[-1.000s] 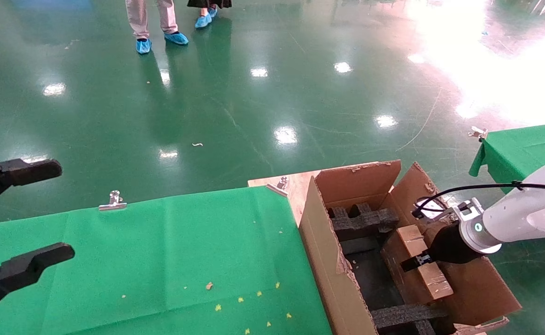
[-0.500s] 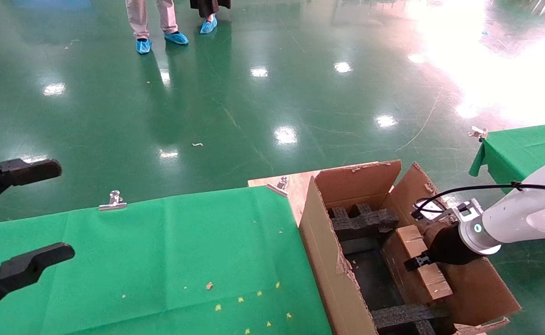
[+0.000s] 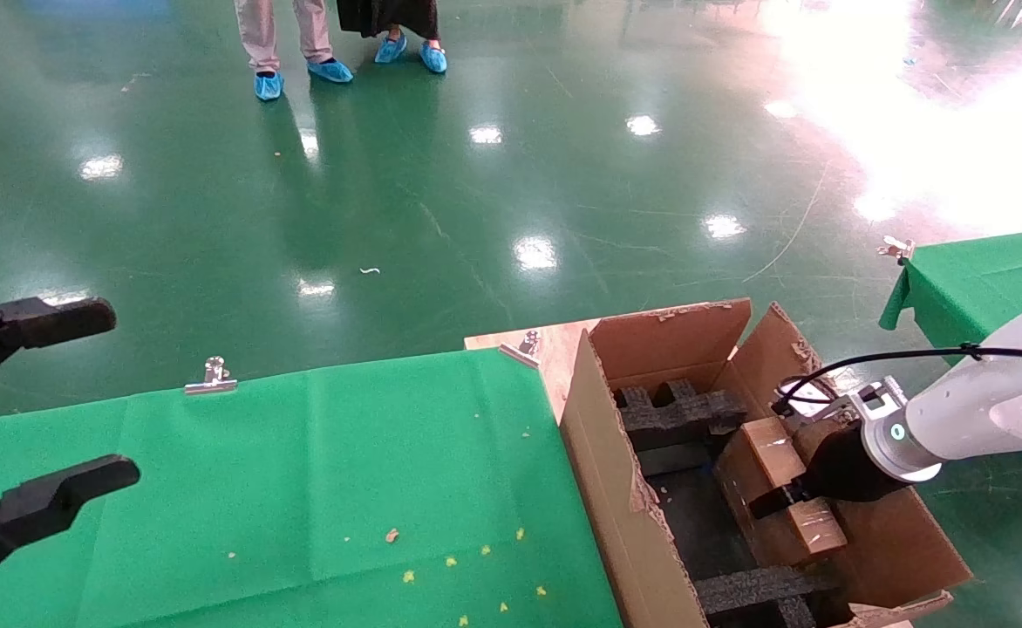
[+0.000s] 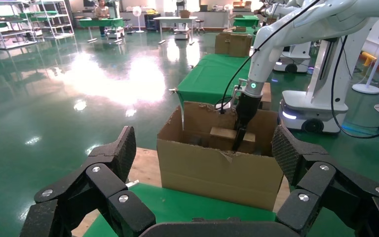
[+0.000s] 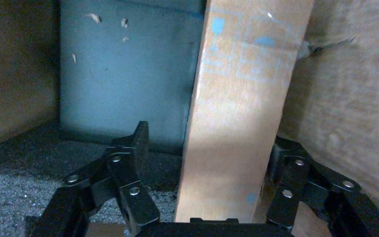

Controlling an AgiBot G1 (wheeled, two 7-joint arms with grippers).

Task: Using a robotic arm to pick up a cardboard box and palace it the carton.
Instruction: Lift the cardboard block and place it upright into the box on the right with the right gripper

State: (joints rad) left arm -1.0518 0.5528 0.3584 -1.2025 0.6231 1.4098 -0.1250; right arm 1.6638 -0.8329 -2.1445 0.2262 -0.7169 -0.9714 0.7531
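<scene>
- Brown cardboard all round: one small cardboard box (image 3: 781, 488) standing on edge inside one big carton (image 3: 616, 488), near its right wall, with two black foam inserts (image 3: 677, 410) showing.
- Two grippers: the right gripper (image 3: 777, 500) on the robotic arm (image 3: 973, 410) is down in the carton, the box between its spread fingers (image 5: 133, 148); can't tell whether they press it.
- Left gripper (image 3: 84, 401) hangs wide open over the green cloth table (image 3: 345, 453).
- Shiny green floor (image 3: 476, 174), two people's feet (image 3: 302, 74) at the far end.
</scene>
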